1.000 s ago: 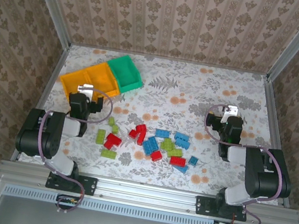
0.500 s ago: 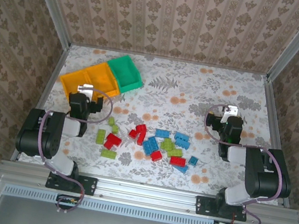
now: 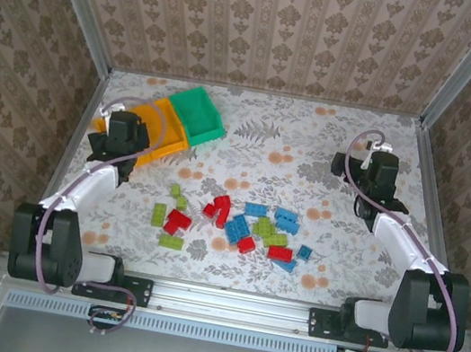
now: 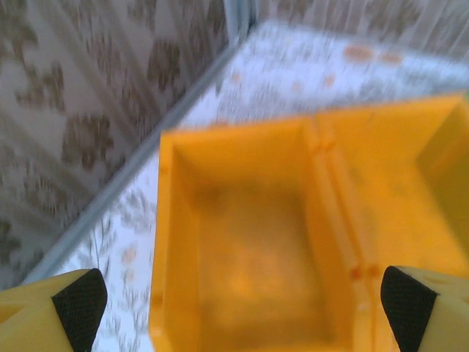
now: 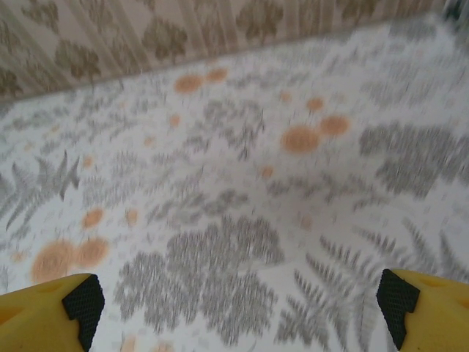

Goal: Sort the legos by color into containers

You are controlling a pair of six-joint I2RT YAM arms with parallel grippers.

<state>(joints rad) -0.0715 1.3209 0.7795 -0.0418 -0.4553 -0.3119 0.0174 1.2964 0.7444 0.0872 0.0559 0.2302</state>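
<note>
Legos (image 3: pixel 232 223): loose scatter on the desk (image 3: pixel 314 144), lower centre of the top view, between the two arms. Small studded bricks in three colours.
- Red (image 3: pixel 177 221): several, mostly in the left and middle of the scatter.
- Blue (image 3: pixel 287 220): bunched toward the right side.
- Lime green (image 3: pixel 159 213): a few at the left fringe, more in the middle among the blue.
- Some bricks touch or overlap; exact count unclear.

Containers: three open-top bins in a diagonal row, upper left of the top view, well apart from the scatter.
- Two orange-yellow bins (image 3: pixel 167 123) side by side, walls touching. The one further left is partly hidden under the left arm.
- Green bin (image 3: pixel 198 113) at the upper right end of the row.
- The left wrist view shows an orange-yellow bin's inside (image 4: pixel 249 249) as bare; that view is blurred.

Left end effector (image 4: pixel 242 302): jaws spread wide, black pads (image 4: pixel 77 297) at the bottom corners of the frame, nothing between them, above the orange-yellow bins.

Right end effector (image 5: pixel 238 304): jaws likewise wide, holding nothing, over bare floral desk at the right of the top view.
</note>
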